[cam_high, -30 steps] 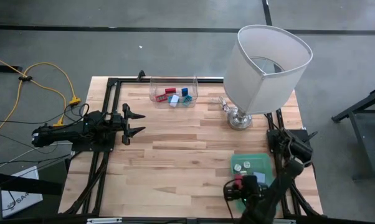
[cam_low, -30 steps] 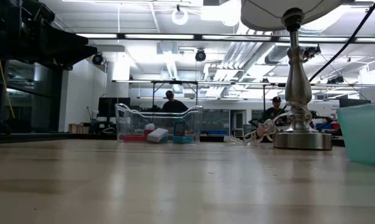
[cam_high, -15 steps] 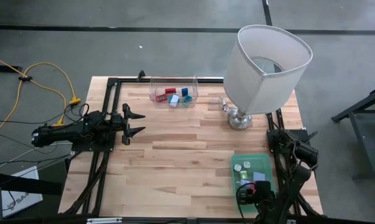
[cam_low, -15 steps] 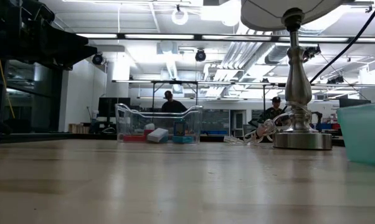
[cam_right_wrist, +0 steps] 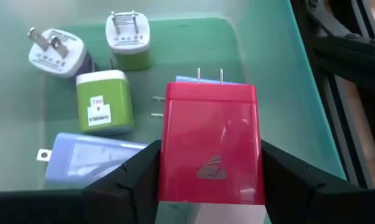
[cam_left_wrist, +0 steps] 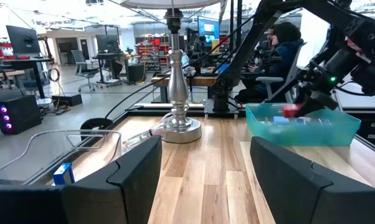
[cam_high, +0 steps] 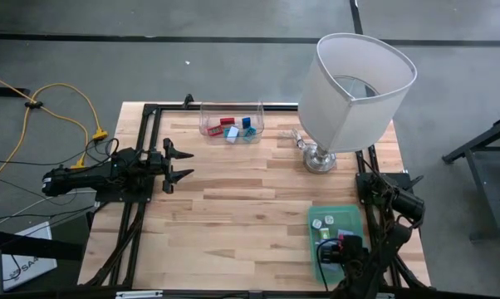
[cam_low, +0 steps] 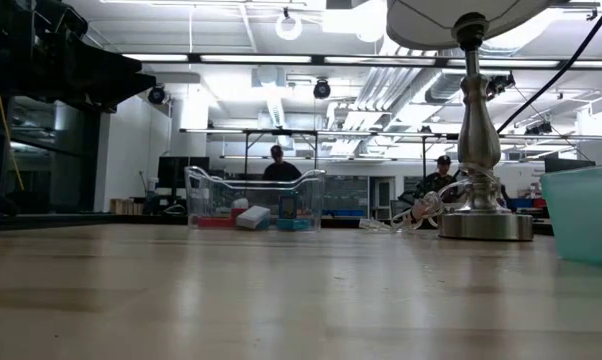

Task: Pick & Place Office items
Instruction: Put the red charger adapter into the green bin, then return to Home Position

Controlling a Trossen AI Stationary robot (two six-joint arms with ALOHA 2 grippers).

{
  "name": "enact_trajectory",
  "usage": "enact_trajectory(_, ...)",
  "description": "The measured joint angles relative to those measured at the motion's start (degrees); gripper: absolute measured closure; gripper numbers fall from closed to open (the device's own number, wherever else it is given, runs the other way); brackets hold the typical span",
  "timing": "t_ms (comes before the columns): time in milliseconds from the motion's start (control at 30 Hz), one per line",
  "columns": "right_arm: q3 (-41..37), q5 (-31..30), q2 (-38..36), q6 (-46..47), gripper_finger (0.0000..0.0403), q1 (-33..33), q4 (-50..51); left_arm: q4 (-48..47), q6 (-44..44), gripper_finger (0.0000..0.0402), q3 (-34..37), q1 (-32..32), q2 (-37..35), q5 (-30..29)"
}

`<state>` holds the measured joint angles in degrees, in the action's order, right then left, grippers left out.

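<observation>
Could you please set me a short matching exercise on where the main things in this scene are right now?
Things:
1. red charger
2. clear bin
3. lamp
4. left gripper

Places or states:
A. at the table's far edge, holding small coloured pieces
B. open, empty, at the table's left side
C. between the right gripper's fingers, over the green bin
D. standing at the far right of the table

Pairs: 1-C, 2-A, 3-D, 4-B
</observation>
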<state>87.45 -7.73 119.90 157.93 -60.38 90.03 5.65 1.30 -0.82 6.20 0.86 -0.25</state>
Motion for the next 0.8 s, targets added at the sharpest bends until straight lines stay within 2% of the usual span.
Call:
enact_trajectory(367,-1.13,0.0,0.0,0.0,0.0165,-0.02,0.01,0.02,0.02,0.0164,0.0,0.0,0.0,0.02)
enact_trajectory(800,-1.15,0.0,0.0,-0.02,0.0165,0.0,0.01,0.01,0.02,0.0164,0.0,0.01,-0.02,0.0)
